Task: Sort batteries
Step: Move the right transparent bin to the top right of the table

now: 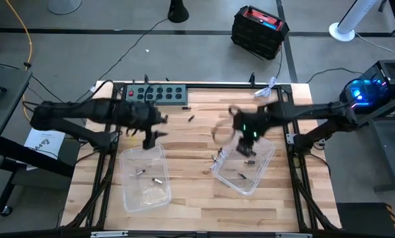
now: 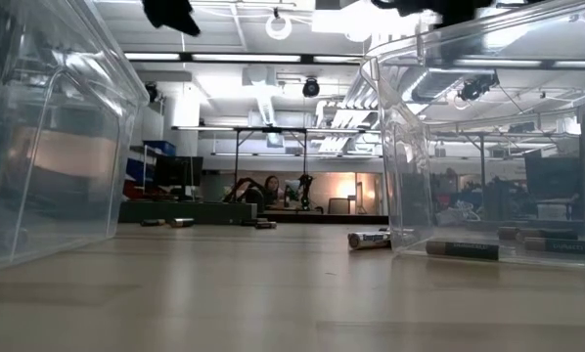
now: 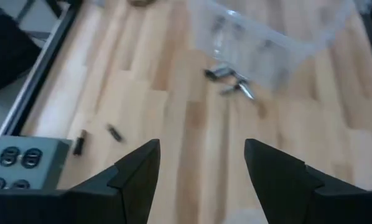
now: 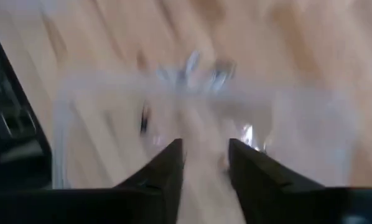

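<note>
Loose batteries [image 1: 218, 157] are lying on the counter's middle, just beside the right bin [image 1: 260, 173]. The right gripper [image 1: 249, 147] is hovering over that bin, nearer them, jaws narrowly parted and empty. The left gripper [image 1: 150, 137] is moving partly open above the left bin [image 1: 159, 192].

table [image 1: 197, 198]: light wood | bins [image 1: 144, 192]: clear | batteries [image 2: 461, 250]: dark, silvery
</note>
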